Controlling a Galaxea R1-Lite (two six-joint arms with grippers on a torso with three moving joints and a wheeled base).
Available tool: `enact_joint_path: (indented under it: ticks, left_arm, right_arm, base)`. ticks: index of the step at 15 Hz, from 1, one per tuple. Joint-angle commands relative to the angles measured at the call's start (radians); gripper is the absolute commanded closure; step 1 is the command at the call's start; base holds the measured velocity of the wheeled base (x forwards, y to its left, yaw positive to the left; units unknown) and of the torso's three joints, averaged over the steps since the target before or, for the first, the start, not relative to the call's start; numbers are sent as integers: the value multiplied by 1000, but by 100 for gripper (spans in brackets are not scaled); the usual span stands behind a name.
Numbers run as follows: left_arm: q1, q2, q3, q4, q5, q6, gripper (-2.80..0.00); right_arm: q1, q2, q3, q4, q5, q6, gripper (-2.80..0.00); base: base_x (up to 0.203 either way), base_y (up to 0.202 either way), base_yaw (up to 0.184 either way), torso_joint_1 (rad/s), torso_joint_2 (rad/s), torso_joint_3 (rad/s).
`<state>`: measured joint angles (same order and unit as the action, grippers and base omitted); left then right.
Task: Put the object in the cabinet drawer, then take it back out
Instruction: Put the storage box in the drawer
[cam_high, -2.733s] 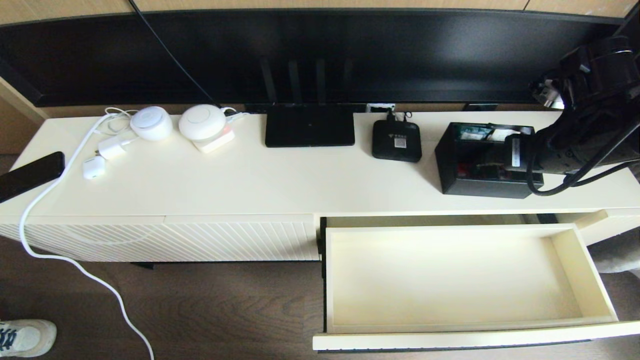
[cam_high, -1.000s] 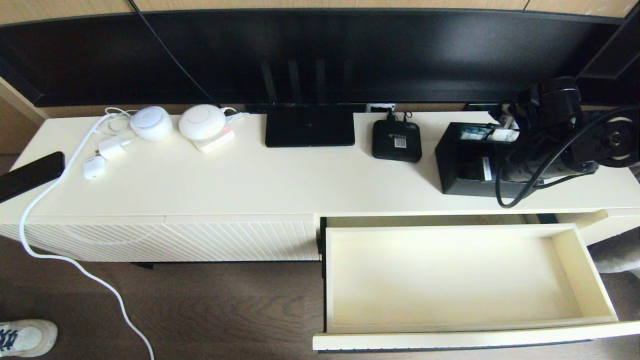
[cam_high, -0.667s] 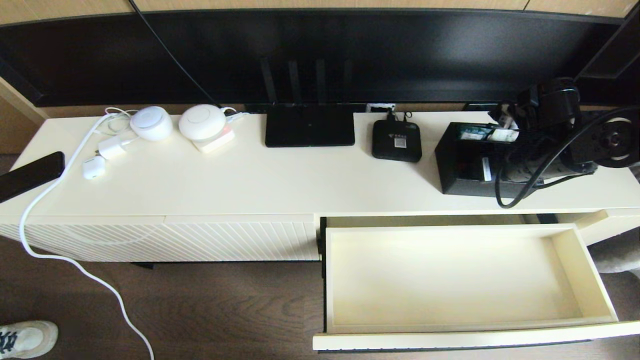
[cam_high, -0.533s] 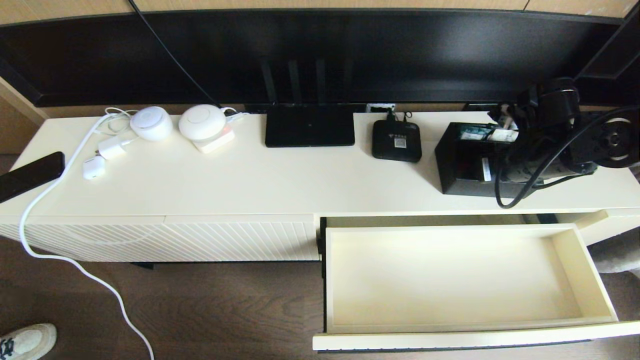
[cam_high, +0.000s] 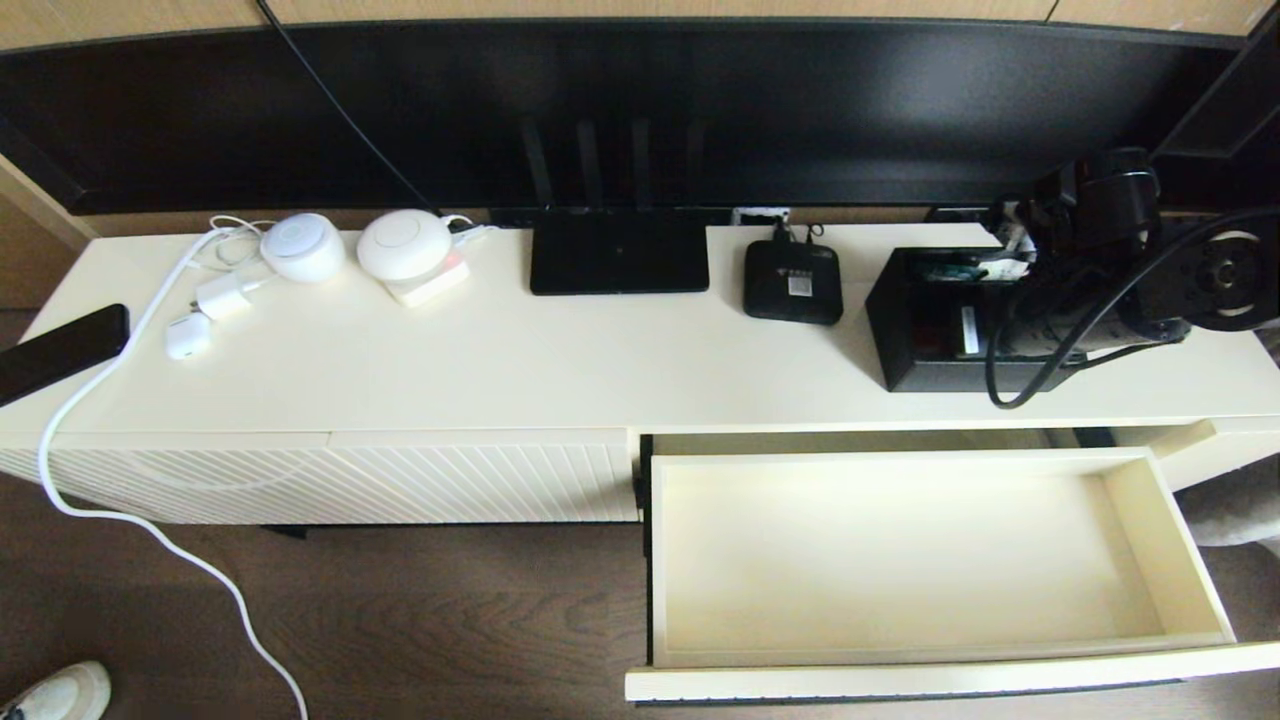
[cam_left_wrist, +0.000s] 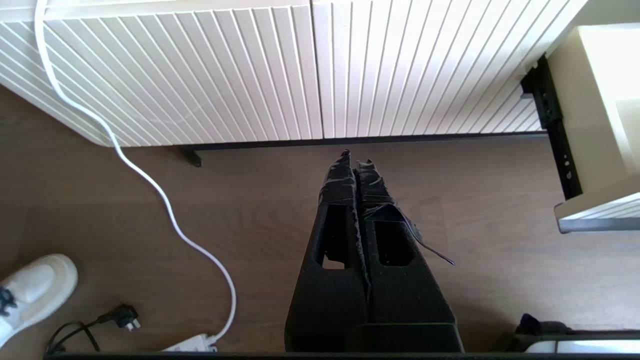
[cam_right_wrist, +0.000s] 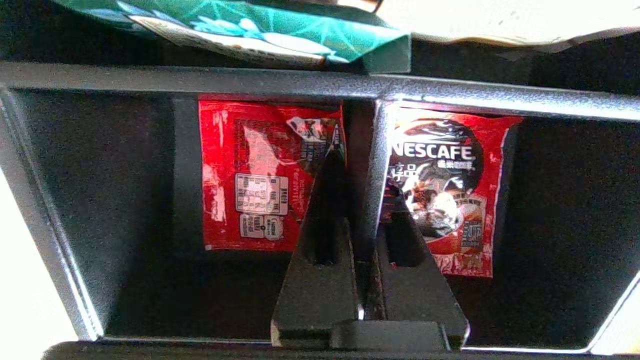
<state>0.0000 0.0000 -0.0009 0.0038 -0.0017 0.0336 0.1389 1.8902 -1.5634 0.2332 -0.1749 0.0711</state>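
While the black organizer box is standing on the right part of the cream counter, the right pincer is reaching down into it from above, and its two fingers are closing on the thin grey divider wall between two compartments, one finger on each side of it. Red coffee sachets are lying at the bottom of both compartments, and a green packet is sitting in the long compartment behind them. In the head view the right arm is covering the right half of the box, with a black cable looping in front of it. The cabinet drawer is standing pulled out wide below the counter, in front of the box, and its cream interior is showing. The left pincer is hanging low above the brown floor, in front of the ribbed cream front, with its fingers pressed together and holding nothing. On the counter a small black set-top box is lying just beside the organizer box, and a flat black router is lying further to the left.
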Motion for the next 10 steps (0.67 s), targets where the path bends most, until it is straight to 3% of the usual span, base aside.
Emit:
enact_joint_path:
  ticks: [1,6,10]
  left_arm:
    - [-1,0,0,1,0,0,0]
    - [0,0,-1,1,0,0,0]
    - [0,2,1,1,0,0,0]
  right_arm:
    - [1,3,13,3,-2,1,0]
    - [1,-57,18,9,-1,6,0]
    - [23,-217,158,13,-1,9,0]
  base:
    - [0,0,0,0,0,0]
    - [0,0,0,0,0,0]
    - [0,0,0,0,0,0]
